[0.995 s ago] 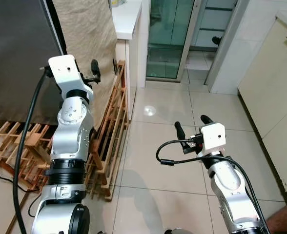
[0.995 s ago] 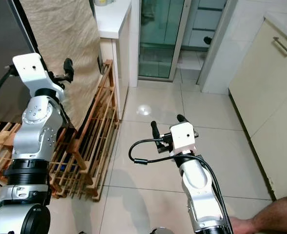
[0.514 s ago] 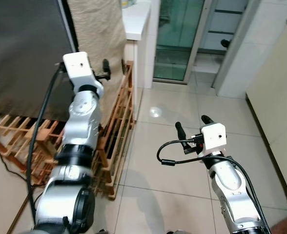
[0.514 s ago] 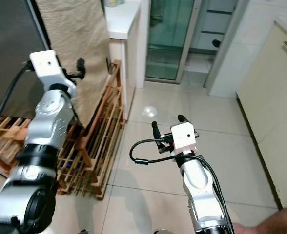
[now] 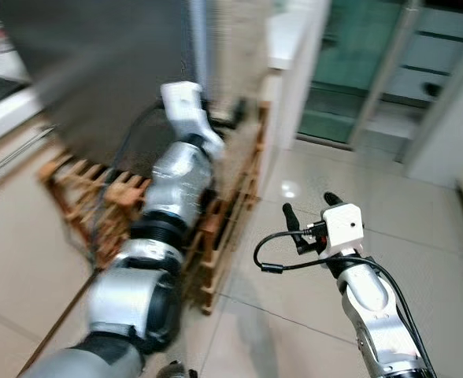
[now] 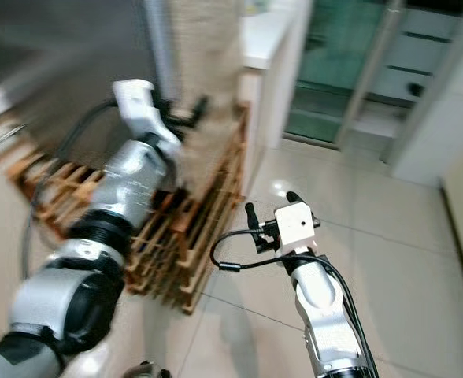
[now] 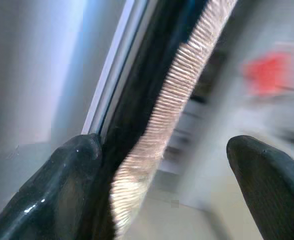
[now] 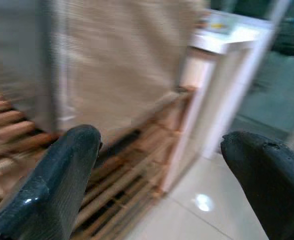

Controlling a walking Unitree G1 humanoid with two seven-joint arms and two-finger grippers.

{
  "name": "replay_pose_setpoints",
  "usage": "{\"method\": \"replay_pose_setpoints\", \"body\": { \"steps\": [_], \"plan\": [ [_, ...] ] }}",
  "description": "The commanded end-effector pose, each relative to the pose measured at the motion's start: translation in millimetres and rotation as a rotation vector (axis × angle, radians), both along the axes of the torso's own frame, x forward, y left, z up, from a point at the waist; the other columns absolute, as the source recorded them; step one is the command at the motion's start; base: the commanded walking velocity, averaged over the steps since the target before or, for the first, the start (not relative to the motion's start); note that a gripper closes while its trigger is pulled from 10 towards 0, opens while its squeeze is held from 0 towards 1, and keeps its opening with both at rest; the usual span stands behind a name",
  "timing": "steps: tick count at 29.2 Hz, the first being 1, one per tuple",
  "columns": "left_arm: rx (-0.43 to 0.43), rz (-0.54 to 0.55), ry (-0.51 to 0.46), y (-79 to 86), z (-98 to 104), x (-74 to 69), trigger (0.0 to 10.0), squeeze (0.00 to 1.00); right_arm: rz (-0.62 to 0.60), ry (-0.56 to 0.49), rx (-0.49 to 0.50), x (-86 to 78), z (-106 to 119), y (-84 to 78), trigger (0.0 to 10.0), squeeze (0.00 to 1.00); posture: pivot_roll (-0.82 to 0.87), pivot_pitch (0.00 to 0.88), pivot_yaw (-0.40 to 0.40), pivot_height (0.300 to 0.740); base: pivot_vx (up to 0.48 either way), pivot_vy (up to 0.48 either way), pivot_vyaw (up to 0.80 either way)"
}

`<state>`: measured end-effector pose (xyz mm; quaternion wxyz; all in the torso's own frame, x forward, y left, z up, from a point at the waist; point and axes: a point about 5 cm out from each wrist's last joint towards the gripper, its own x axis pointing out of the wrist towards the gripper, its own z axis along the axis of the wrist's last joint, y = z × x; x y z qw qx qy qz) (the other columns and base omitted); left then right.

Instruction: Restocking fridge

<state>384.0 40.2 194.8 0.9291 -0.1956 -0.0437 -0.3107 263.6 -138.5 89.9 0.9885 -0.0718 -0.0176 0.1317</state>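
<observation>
Up at the fridge [image 5: 98, 71] edge, left pincer [image 7: 162, 185] spread wide, empty.

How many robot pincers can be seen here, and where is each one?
2. The left pincer is raised at the edge of the dark fridge, above the wooden rack. The right pincer hangs open over the tiled floor.

Two silver arms, each ending in one tool, the left tool [image 5: 225, 122] and right tool [image 5: 309, 211]; one dark fridge [image 5: 98, 71], one wooden rack [image 5: 231, 213], two white worktops [image 5: 290, 35].
</observation>
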Motion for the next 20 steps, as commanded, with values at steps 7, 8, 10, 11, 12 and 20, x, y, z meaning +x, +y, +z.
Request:
{"method": "replay_pose_setpoints", "body": {
  "steps": [7,8,10,11,12,20],
  "plan": [
    [-0.129,-0.575,-0.179,-128.9,53.7,-58.0,10.0,0.0,0.033,0.025,-0.017,-6.4,-4.2,4.8,10.0,0.0,-0.22,0.0,0.022,0.74,0.0,0.0,0.0],
    [-0.11,-0.609,-0.204,-134.8,52.9,-64.8,10.0,0.0,0.035,0.024,-0.018,-6.9,-4.1,5.3,10.0,0.0,-0.23,0.0,0.026,0.74,0.0,0.0,0.0],
    [-0.109,-0.619,-0.214,-132.4,51.3,-64.8,10.0,0.0,0.028,0.023,-0.026,-6.9,-3.7,3.4,10.0,0.0,-0.23,0.0,0.028,0.74,0.0,0.0,0.0],
    [-0.115,-0.571,-0.208,-122.2,49.4,-57.5,10.0,0.0,0.006,0.024,-0.024,-6.2,-3.5,-0.2,10.0,0.0,-0.23,0.0,0.028,0.74,0.0,0.0,0.0],
    [-0.119,-0.456,-0.185,-96.5,42.7,-40.7,10.0,0.0,-0.025,0.027,-0.019,-5.5,-3.4,-4.5,10.0,0.0,-0.22,0.0,0.032,0.74,0.0,0.0,0.0],
    [0.022,-0.072,-0.174,38.8,-1.9,-12.5,10.0,0.0,-0.026,0.039,0.002,-4.1,-6.3,-0.3,10.0,0.0,-0.17,0.0,0.03,0.74,0.0,0.0,0.0]
  ]
}}
